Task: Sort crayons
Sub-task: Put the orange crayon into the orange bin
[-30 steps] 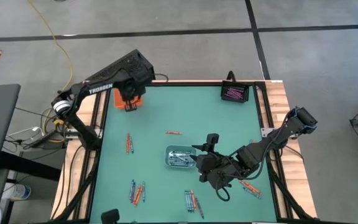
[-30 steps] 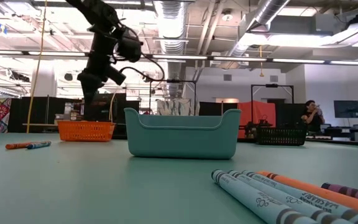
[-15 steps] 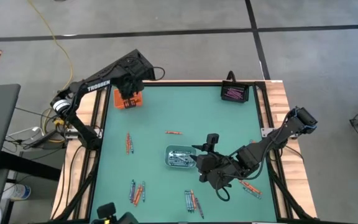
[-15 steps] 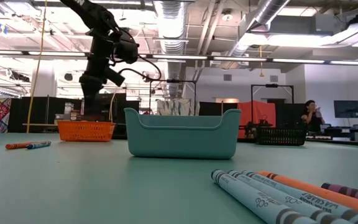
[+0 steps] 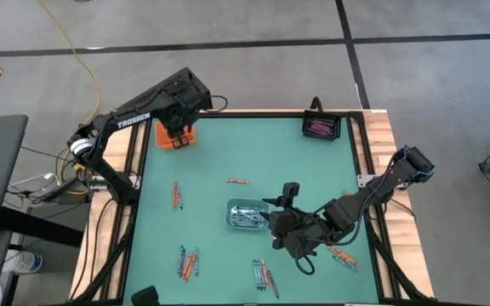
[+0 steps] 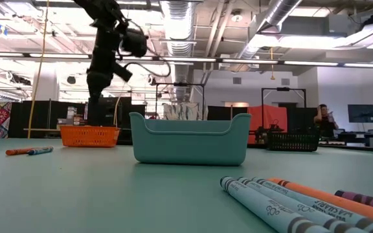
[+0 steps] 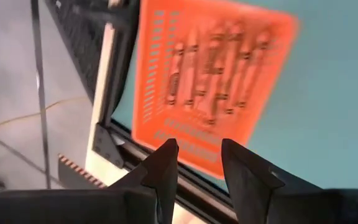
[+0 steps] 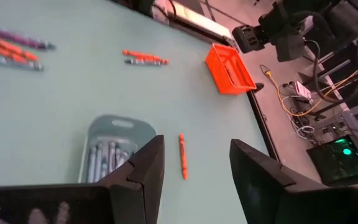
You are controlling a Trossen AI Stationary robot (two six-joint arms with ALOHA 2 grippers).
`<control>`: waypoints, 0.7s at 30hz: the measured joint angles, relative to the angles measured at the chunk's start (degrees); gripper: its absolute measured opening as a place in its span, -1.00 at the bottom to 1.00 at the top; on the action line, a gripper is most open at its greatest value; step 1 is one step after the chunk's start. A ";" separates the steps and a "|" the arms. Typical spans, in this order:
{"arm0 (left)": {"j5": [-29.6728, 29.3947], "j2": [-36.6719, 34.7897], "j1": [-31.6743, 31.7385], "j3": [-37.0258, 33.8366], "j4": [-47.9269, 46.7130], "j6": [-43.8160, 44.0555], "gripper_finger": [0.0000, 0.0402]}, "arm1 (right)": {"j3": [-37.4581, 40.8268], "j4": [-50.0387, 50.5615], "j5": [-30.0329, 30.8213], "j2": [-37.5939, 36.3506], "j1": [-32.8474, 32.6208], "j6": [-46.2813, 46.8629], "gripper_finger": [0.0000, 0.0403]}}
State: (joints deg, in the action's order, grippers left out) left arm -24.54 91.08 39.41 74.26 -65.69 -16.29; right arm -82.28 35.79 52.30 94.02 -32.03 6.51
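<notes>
Above the table's far-left corner, the left gripper [image 7: 196, 163] hangs open and empty over the slotted orange tray [image 7: 211, 87] of crayons [image 7: 213, 78].

Matt green table top [image 5: 228, 161], slotted orange plastic tray [image 7: 213, 81] — paper-wrapped crayons [image 6: 290, 200], wood side rails [image 5: 385, 144]
</notes>
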 joint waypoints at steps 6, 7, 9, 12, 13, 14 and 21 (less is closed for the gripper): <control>4.80 -5.24 -9.12 1.07 -0.85 4.22 -0.44 | -0.02 -5.18 -0.01 0.00 0.68 -0.49 -0.09; 5.33 -6.35 -11.05 1.07 -0.98 5.12 -0.44 | -0.02 -5.55 0.01 0.00 0.69 -0.52 -0.09; 6.82 -8.74 -15.27 1.07 -1.27 7.49 -0.44 | -0.02 -5.50 0.01 0.00 0.72 -0.51 -0.09; 9.49 -12.30 -22.05 1.07 -1.37 11.63 -0.44 | -0.02 -5.42 0.01 0.00 0.70 -0.51 -0.09; 10.27 -13.38 -24.40 1.07 -1.35 13.06 -0.44 | -0.02 -5.45 0.01 0.00 0.70 -0.51 -0.09; 10.91 -14.46 -26.80 1.07 -1.36 14.61 -0.44 | -0.02 -5.47 0.01 0.00 0.70 -0.51 -0.09; 10.40 -19.82 -45.35 -0.02 -0.04 25.63 -0.44 | -0.02 -5.44 0.01 0.00 0.94 -0.51 -0.09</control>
State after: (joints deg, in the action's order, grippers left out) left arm -14.15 71.25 -5.94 74.24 -65.74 9.34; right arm -82.30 30.35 52.31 94.02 -31.09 6.00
